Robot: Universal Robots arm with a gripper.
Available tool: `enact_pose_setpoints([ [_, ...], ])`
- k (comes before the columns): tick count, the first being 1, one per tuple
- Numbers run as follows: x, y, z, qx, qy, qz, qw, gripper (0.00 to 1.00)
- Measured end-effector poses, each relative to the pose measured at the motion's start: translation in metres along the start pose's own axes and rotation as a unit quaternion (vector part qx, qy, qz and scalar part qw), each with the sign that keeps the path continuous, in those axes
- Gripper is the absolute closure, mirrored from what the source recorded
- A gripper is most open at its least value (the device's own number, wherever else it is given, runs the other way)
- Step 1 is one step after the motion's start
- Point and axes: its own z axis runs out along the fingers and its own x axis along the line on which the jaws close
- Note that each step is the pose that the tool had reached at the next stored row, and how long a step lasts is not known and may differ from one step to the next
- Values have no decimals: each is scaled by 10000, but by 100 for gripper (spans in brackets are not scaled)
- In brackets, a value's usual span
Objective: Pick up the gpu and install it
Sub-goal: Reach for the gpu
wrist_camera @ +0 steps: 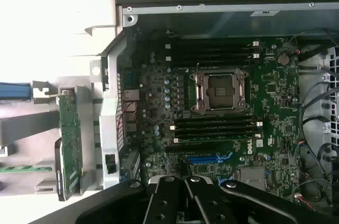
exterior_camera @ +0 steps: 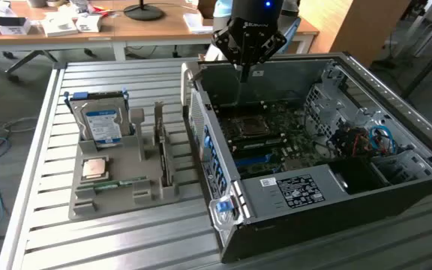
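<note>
one robot arm [exterior_camera: 250,17] hangs over the open computer case [exterior_camera: 276,84]. its jaws are pressed together and hold nothing. they point down into the case, above the green motherboard [wrist_camera: 275,102].

the gpu [exterior_camera: 164,157] is outside the case. it stands on its thin edge in a slot of the grey holder [exterior_camera: 118,197], just beside the case, on the slatted metal surface [exterior_camera: 88,242].

we also see a hard drive [exterior_camera: 102,125] with a blue and white label standing in the same holder, farther from the case. a cpu chip [exterior_camera: 95,167] lies flat in front of it, with a small green memory stick [exterior_camera: 122,183] next to that.
</note>
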Motion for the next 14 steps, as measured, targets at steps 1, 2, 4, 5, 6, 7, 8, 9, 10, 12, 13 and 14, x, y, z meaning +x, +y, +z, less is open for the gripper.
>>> enact_pose_setpoints([
  [1,0,0,0,0,0,0,10000,89],
  [2,0,0,0,0,0,0,10000,89],
  [4,0,0,0,0,0,0,10000,89],
  [5,0,0,0,0,0,0,10000,89],
  [6,0,0,0,0,0,0,10000,89],
  [7,1,0,0,0,0,0,10000,89],
  [8,2,0,0,0,0,0,10000,89],
  [9,5,0,0,0,0,0,10000,89],
  [10,8,0,0,-1,0,1,10000,89],
  [12,18,-2,0,-1,0,0,10000,89],
  [13,26,-2,-1,0,0,0,10000,89],
  [14,36,-3,-2,1,0,0,10000,89],
])
